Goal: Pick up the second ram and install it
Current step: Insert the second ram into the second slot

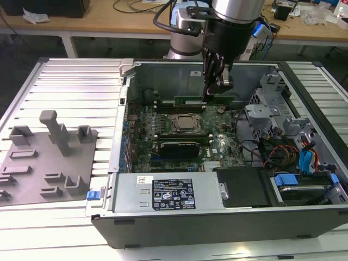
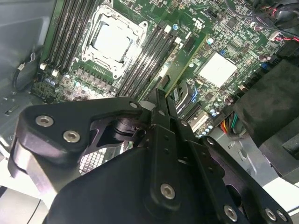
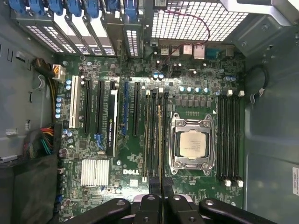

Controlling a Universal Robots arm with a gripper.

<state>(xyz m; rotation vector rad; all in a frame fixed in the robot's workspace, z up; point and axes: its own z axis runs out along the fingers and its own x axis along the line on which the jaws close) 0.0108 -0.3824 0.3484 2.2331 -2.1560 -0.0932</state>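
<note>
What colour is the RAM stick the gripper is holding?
Green; the RAM stick shows best in the exterior view.

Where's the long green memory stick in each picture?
Exterior view: the green memory stick is held in the fingers, just above the CPU socket in the picture.
First wrist view: edge-on, a thin line beside the socket.
Second wrist view: edge-on again, beside the socket.
Shared landmark: the CPU socket.

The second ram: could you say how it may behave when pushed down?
Thin and flat, the second ram is probably stiff edgewise yet might flex sideways. Small beside the gripper, it is likely light. Gripped near its middle in the exterior view, it may still tilt.
</note>
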